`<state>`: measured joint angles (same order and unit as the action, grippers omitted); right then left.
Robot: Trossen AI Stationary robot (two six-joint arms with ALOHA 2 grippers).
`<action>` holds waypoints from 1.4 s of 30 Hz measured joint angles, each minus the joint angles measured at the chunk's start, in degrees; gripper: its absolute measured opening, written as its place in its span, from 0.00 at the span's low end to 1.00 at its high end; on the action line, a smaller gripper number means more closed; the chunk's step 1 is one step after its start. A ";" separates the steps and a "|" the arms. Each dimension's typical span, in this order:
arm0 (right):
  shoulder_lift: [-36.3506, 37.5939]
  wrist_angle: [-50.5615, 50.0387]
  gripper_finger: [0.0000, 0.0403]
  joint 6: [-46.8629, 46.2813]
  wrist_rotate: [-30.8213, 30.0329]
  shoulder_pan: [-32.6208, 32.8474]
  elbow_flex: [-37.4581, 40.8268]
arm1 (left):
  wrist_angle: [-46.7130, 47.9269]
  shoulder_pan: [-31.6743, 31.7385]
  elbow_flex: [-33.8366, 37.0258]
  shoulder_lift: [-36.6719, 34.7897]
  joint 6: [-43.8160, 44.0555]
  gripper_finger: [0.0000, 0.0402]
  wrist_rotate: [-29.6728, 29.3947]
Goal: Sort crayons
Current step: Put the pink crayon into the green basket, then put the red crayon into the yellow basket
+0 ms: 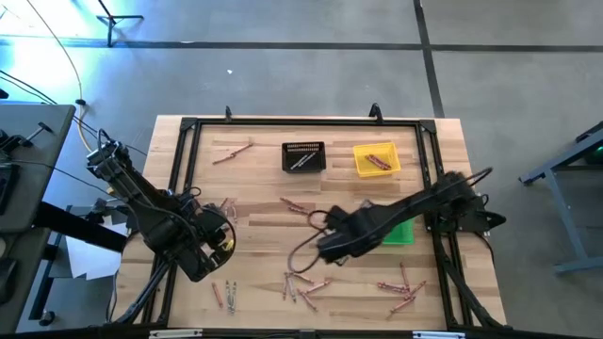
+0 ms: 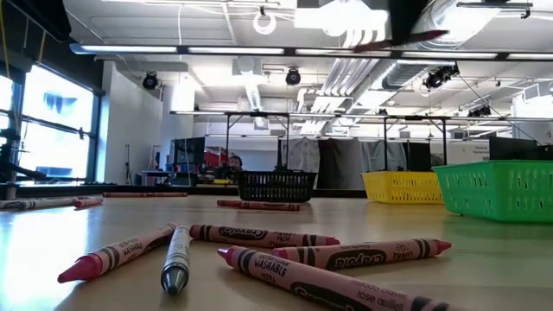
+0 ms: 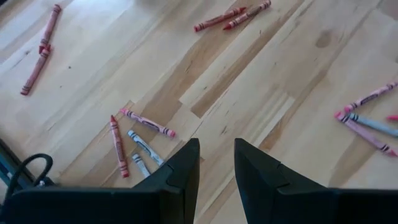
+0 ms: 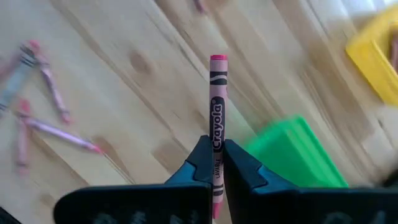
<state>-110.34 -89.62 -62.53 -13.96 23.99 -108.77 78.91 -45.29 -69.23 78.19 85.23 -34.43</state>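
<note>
**Right gripper clamps a pink crayon beside the green bin**

The right gripper [image 4: 216, 163] is closed on a reddish-pink paper-wrapped crayon [image 4: 216, 118], pinched between its two dark fingers [image 4: 193, 165] so that the stick points straight out ahead of them. In the high view this gripper [image 1: 327, 247] hangs over the middle of the pale wooden table [image 1: 264, 179], just beside the green plastic lattice bin [image 1: 399, 233], on the side of it toward the left arm. The right wrist view shows the green bin [image 4: 298, 152] close under the held crayon and a corner of the yellow plastic lattice bin [image 4: 376, 53] farther off.

The left gripper [image 3: 216, 163] hovers well apart from the green bin, near the table's left edge, its fingers standing slightly parted with a clear gap and nothing between them. Below it lie a red crayon [image 3: 116, 146], a pink crayon [image 3: 148, 122] and two grey crayons [image 3: 144, 146] close together.

The remaining loose crayons [image 1: 303, 282] are scattered on the table: a cluster in front of the green bin, another [image 1: 403, 287] on its near side toward the table's right edge, a pair [image 1: 232, 153] far across the table by the back left corner. The yellow bin [image 1: 376, 158] sits behind the green bin and holds reddish crayons; the black lattice bin [image 1: 303, 156] stands just beside the yellow one.
</note>
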 joint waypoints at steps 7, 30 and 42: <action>16.28 6.83 0.00 -10.85 4.14 2.40 27.19 | -2.04 2.95 0.00 0.00 0.20 0.21 -0.77; 35.09 19.44 0.26 -13.69 4.86 2.64 54.63 | -16.58 18.90 0.00 -0.02 -4.95 0.21 -4.47; 35.92 26.06 0.29 -40.26 8.46 15.56 51.97 | -16.81 20.69 0.00 -0.02 -10.47 0.21 -4.18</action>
<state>-74.42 -63.56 -102.79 -5.50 39.55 -56.80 62.11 -24.60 -69.23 78.17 74.76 -38.61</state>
